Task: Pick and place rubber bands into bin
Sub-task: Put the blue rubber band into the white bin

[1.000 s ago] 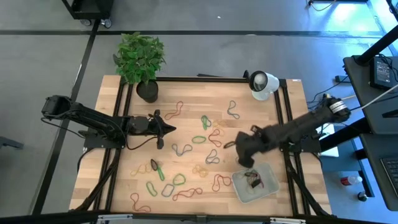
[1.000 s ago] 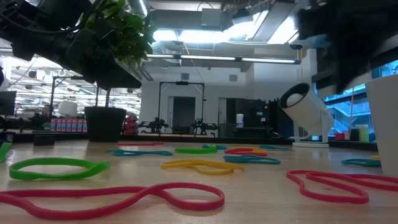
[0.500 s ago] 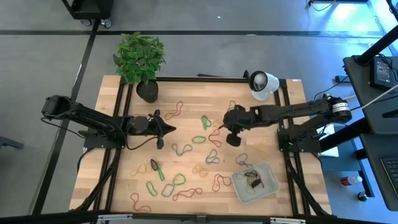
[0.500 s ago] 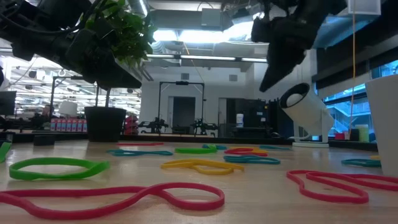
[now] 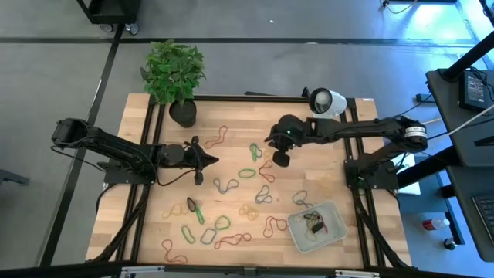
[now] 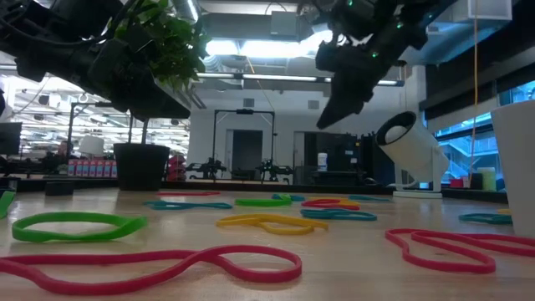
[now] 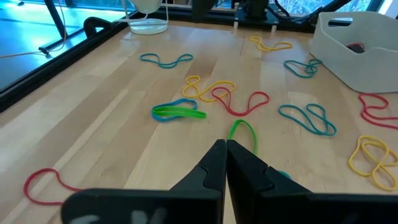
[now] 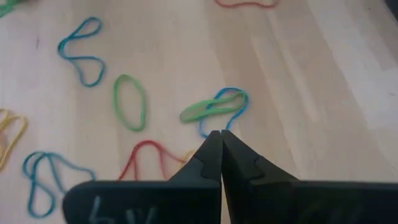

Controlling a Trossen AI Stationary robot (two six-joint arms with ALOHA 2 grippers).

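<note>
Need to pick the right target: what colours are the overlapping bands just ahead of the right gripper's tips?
Green lying over blue, clearest in the right wrist view.

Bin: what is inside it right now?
The bin holds a few rubber bands, dark and reddish, clumped near its middle. How many cannot be told; its translucent wall hides them in the low view.

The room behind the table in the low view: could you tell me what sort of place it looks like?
Probably a robotics lab or workshop: long ceiling strip lights, dark equipment racks at the back, and a wooden table strewn with rubber bands, a potted plant at its far corner.
</note>
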